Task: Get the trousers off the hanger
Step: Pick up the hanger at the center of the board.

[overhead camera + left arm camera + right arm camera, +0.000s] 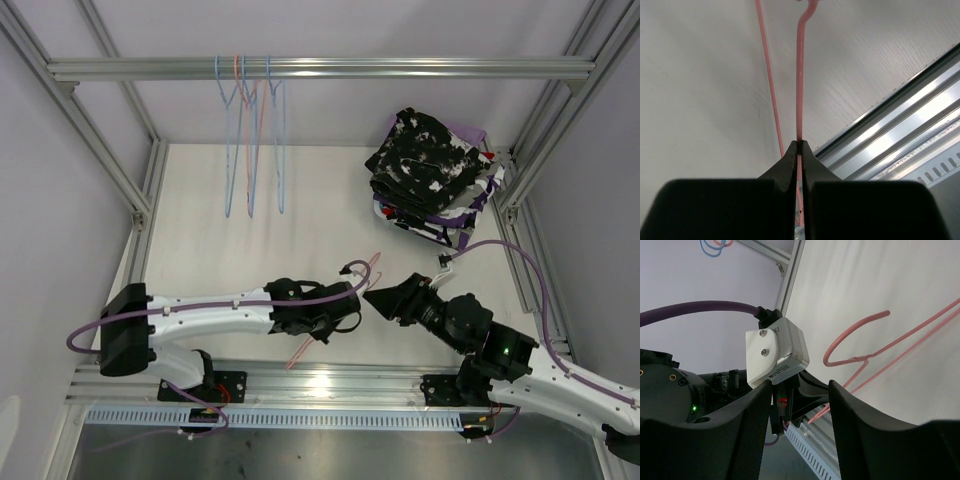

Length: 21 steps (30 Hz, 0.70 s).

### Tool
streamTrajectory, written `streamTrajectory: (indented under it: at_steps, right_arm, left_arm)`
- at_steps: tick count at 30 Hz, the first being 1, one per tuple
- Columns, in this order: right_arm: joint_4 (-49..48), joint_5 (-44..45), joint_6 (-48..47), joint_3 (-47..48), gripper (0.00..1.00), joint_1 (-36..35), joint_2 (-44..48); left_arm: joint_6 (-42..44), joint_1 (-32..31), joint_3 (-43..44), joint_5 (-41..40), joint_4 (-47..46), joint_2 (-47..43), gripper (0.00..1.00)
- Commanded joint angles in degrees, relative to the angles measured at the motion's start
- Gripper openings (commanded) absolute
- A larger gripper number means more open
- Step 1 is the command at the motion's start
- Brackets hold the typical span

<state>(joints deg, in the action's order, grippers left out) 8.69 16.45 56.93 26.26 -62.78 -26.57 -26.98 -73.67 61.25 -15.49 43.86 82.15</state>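
Hanger (799,75) pinched in left jaws, right parted

no text, brand or number can be read anywhere. the only hint is a faint dark marking on the side of the white camera housing (776,352) in the right wrist view, too small to make out.

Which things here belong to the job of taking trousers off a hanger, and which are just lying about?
Job: pink hanger, gripped by the left tool; stacked trousers, far right.
Lying about: empty hangers on the rail.
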Motion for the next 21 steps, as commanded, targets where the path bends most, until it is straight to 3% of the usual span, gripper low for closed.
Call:
streamTrajectory:
  at_steps: [1,6,11,21]
  right_arm:
    - [-1.83,2.01,-0.06,0.90,0.54,0.03,0.38]
    - [-1.92,2.36,0.11,0.37,0.53,0.12,0.46]
    - [-0.70,2.80,-0.06,0.19,0.61,0.12,1.87]
    - [13.71,8.07,-6.12,8.80,0.66,0.12,9.25]
  left_arm:
    - [-1.23,-0.34,-0.61,-1.74,-1.76,-2.34,0.00]
    - [-1.41,-0.42,-1.40,-0.86,-2.55,-2.25,0.00]
    - [-1.67,-0.51,-2.45,-1.65,-2.90,-3.31,0.00]
    - [-2.11,-0.42,-0.44,-7.36,1.14,-6.30,0.00]
